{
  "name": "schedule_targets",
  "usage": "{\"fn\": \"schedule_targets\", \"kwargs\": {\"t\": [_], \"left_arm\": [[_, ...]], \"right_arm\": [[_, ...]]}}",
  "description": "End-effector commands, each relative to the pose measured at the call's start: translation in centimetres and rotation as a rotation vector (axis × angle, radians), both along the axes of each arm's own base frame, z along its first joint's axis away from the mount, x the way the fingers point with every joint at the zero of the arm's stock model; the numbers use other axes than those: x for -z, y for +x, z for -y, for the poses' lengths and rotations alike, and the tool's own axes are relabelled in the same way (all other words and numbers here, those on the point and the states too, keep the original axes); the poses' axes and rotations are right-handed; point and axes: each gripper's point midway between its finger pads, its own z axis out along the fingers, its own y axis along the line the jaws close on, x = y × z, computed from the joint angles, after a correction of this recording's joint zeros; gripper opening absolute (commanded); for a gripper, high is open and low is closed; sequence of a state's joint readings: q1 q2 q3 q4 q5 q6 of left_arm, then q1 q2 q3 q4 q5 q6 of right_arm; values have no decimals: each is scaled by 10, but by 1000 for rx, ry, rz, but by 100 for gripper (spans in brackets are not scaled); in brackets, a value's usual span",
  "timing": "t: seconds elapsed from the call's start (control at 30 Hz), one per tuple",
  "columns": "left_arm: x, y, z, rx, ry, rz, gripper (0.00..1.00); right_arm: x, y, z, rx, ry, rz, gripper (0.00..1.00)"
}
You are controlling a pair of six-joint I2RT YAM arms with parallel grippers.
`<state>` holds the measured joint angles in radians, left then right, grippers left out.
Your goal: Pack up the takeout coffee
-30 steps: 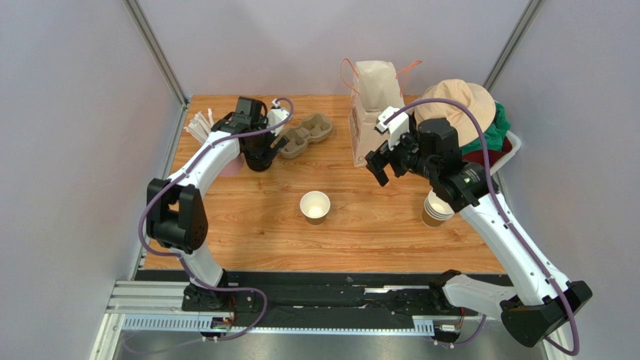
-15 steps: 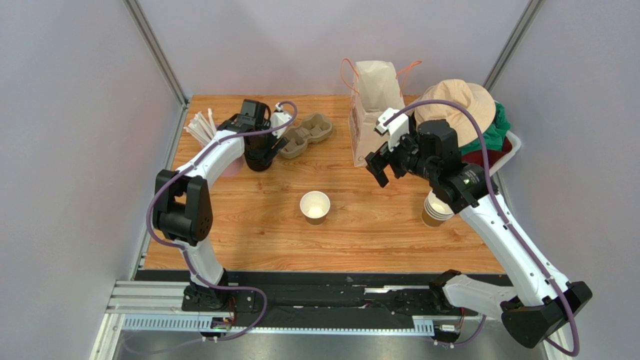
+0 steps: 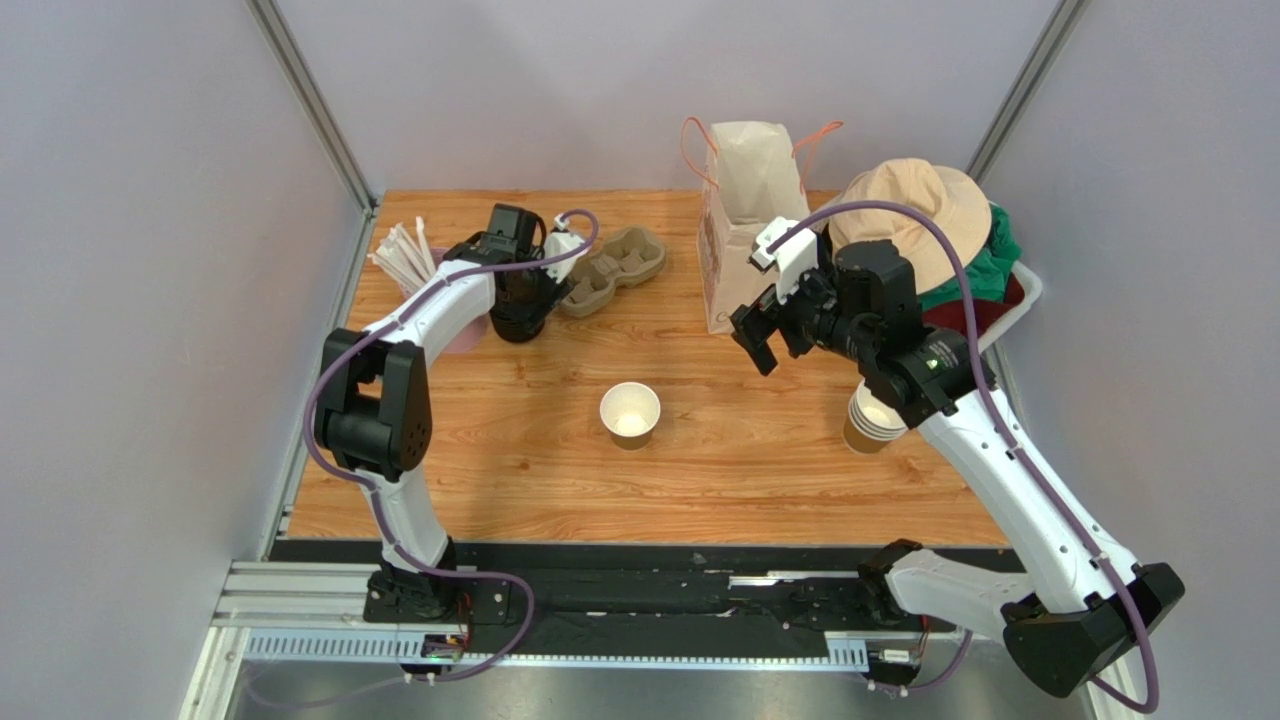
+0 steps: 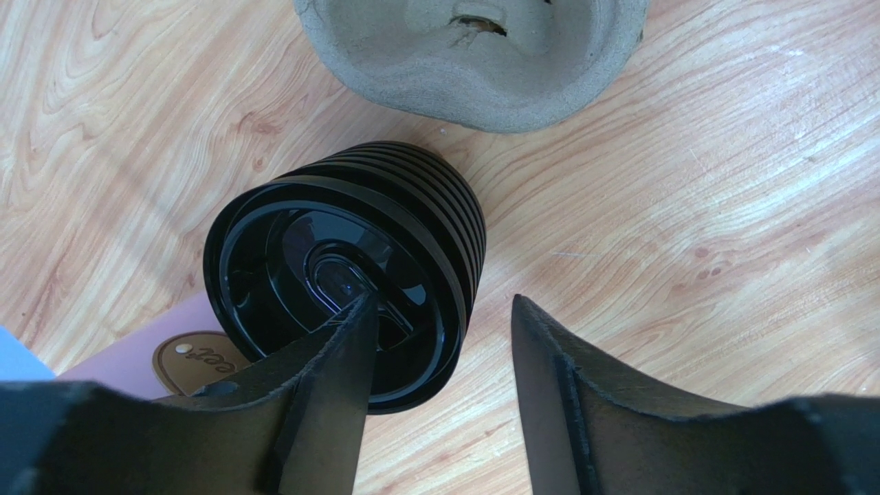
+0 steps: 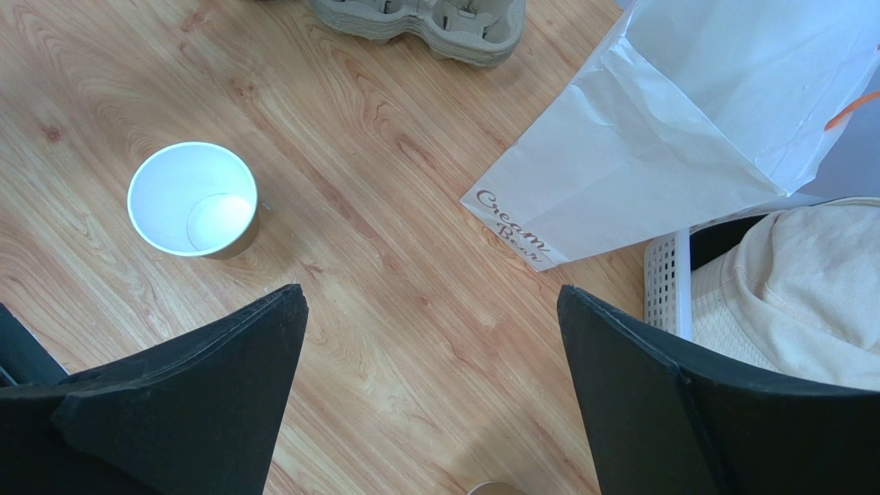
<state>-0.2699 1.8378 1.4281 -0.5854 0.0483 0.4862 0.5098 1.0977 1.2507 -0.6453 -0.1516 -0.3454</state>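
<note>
we count one lone lidless paper cup (image 3: 630, 413) and one stack of maybe seven lids (image 4: 310, 237); left gripper (image 4: 442, 301) straddles its rim, unclamped; right gripper (image 5: 430, 294) wide open.

Two white arms, left arm (image 3: 436, 308) and right arm (image 3: 1022, 480), black joints, a purple cable (image 3: 971, 308) running up each from the rail (image 3: 676, 600). Rail black and silver, black bases bolted on it. Left gripper (image 4: 442, 301) and right gripper (image 5: 431, 291) matte black, wedge-shaped fingers
</note>
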Motion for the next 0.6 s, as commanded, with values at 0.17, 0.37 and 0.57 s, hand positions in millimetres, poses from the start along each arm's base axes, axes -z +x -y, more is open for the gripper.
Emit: {"fn": "schedule_targets", "kwargs": {"t": [0.17, 0.37, 0.57], "left_arm": [[-15, 12, 5, 13, -18, 54, 48], [-14, 13, 4, 10, -10, 51, 40], [-22, 16, 3, 4, -7, 70, 30]], "right_arm": [[-12, 1, -3, -17, 27, 53, 99], [-12, 0, -4, -21, 30, 51, 98], [-12, 1, -5, -23, 33, 51, 98]]}}
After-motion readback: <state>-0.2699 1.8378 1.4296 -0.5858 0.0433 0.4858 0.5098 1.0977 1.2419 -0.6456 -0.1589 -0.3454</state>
